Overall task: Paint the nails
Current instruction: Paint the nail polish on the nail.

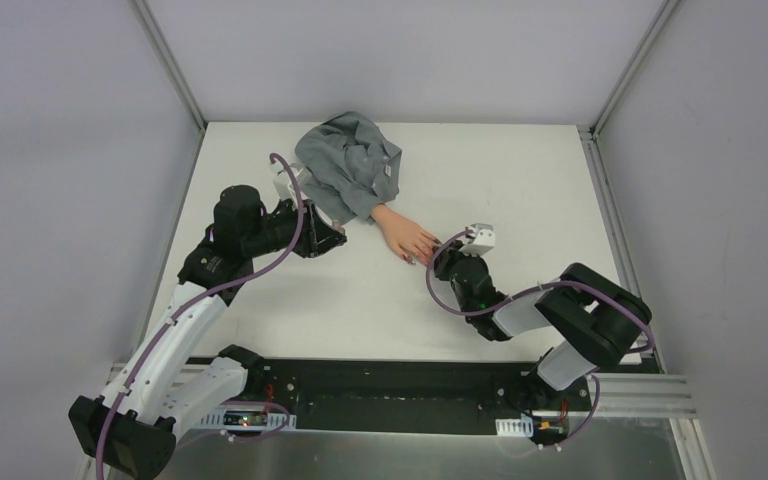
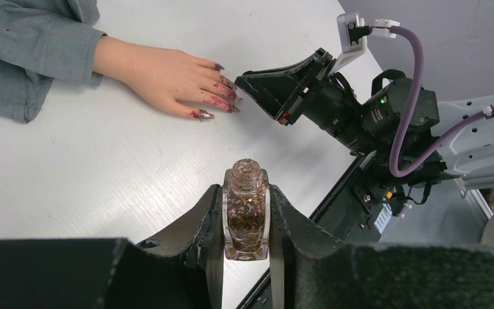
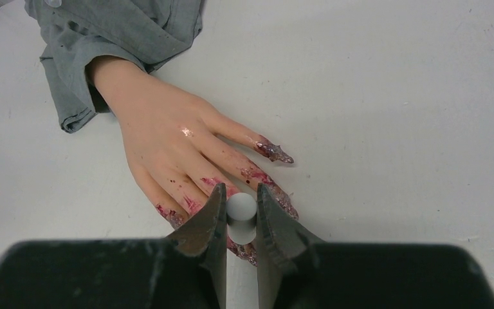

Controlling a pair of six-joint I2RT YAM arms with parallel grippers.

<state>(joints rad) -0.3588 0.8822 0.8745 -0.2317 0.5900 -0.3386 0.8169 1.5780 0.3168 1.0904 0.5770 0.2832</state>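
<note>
Gripping a small glass polish bottle (image 2: 246, 222) tightly between its two fingers, the left gripper (image 2: 246, 193) is holding it with the uncapped neck pointing out past the fingertips. The bottle's glittery reddish-brown contents are showing through the glass. This gripper is sitting just beside the near edge of the grey sleeve (image 1: 350, 165), which is bunching up toward the far edge of the white table (image 1: 530, 180).

The fake hand (image 1: 405, 238) is lying flat, palm down, around the middle of the table, fingers spreading toward the right gripper (image 3: 240, 193). Its nails (image 3: 275, 153) are showing dark purplish-red, and smears of the same colour are running over the fingers. The right gripper's fingers are pinching a narrow white cap (image 3: 240, 209), and they are hovering directly over the tips of the middle fingers. Whatever is hanging below the cap is hidden by the jaws, so contact with a nail cannot be told.

Bare table is stretching wide to the right of the hand, out to the right edge, and across the far right corner. Another bare patch is lying between the two arms toward the near edge. On the left, only a narrow strip is separating the left arm from the table's left edge.
</note>
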